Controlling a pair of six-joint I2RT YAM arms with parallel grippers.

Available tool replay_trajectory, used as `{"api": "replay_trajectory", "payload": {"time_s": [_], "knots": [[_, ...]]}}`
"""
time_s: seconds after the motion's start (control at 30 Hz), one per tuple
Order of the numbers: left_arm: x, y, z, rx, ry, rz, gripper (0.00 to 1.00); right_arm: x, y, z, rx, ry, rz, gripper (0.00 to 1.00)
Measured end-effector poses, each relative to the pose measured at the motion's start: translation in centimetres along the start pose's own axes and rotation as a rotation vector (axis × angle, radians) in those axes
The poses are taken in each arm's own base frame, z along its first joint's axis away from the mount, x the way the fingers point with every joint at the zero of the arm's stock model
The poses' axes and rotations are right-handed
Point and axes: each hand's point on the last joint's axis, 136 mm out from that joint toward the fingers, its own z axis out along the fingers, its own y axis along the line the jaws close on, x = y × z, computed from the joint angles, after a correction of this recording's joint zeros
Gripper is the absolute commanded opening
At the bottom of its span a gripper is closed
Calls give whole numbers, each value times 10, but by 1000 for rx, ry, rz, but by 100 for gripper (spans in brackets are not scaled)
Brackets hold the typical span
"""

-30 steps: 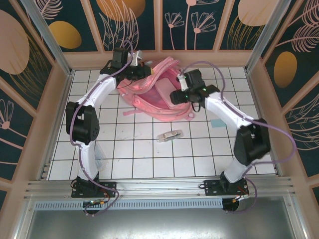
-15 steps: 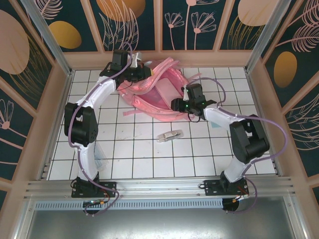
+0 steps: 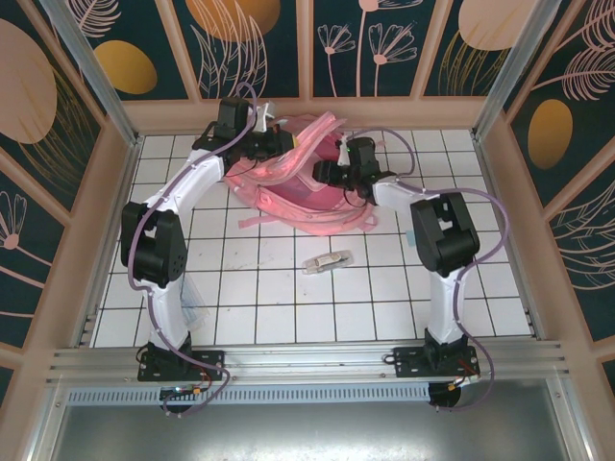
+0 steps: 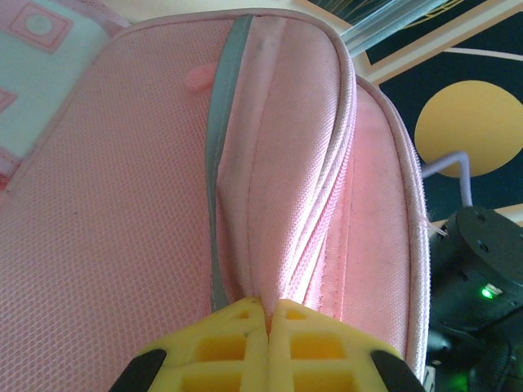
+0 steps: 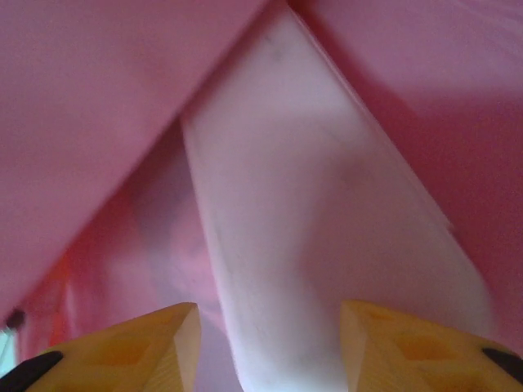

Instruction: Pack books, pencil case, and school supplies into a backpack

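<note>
The pink backpack (image 3: 298,197) lies at the back of the tiled table, its mouth held up. My left gripper (image 3: 272,142) is shut on a fold of the backpack's rim; in the left wrist view the yellow fingertips (image 4: 245,314) pinch pink fabric (image 4: 122,204). My right gripper (image 3: 324,173) reaches into the mouth. In the right wrist view the pale pink book lies between its parted fingers (image 5: 176,335), with a gap on the left side, and the backpack's lining (image 5: 98,98) surrounds it. A narrow transparent box (image 3: 327,261) lies on the tiles. The book is inside the backpack's mouth.
Wooden walls and metal posts (image 3: 82,67) frame the table on three sides. Loose pink straps (image 3: 252,217) trail from the backpack toward the near side. A pale clear piece (image 3: 199,314) lies by the left arm's lower link.
My right arm folded inward and its gripper moved left and back, into the backpack's mouth, with its jaws narrowing. The left gripper kept its hold on the rim.
</note>
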Motion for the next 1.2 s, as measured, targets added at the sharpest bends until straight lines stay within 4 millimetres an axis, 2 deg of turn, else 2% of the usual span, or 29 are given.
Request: {"api": "replay_trajectory", "payload": {"time_s": [0.1, 0.23, 0.3, 0.33, 0.37, 0.4, 0.43, 0.5, 0.53, 0.63, 0.7, 0.87, 0.97, 1.1, 1.2], "knots": [[0, 0, 0, 0, -1, -7, 0, -3, 16, 9, -48, -5, -18, 47], [-1, 0, 0, -6, -5, -11, 1, 4, 27, 7, -68, 3, -37, 48], [-2, 2, 0, -17, -12, -10, 11, 12, 23, -3, -44, 17, -38, 53], [-2, 3, 0, -22, -16, -9, 14, 16, 20, -12, -22, 23, -40, 60], [-3, 3, 0, -28, -19, -9, 20, 18, 19, -22, -1, 24, -43, 72], [-3, 3, 0, -33, -24, -6, 25, 20, 19, -33, 21, 24, -48, 89], [-3, 3, -2, -40, -29, -2, 34, 19, 21, -44, 37, 17, -59, 99], [-3, 2, -8, -56, -47, 3, 55, 16, 23, -67, 70, -11, -71, 99], [-2, 2, -12, -70, -55, 5, 70, 15, 23, -81, 91, -27, -67, 99], [7, 8, -27, -131, -79, 9, 99, 10, 17, -112, 130, -57, -54, 99], [16, 16, -40, -188, -93, 2, 99, 5, 10, -126, 151, -74, -41, 99], [48, 53, -82, -423, -139, -33, 99, 1, -11, -153, 224, -98, -27, 99], [68, 90, -118, -619, -182, -74, 99, 2, -16, -159, 259, -102, -37, 99], [114, 149, -170, -891, -214, -185, 99, 19, -24, -161, 294, -85, -37, 99], [155, 187, -199, -1053, -202, -261, 99, 37, -29, -158, 321, -51, -39, 99]]}}
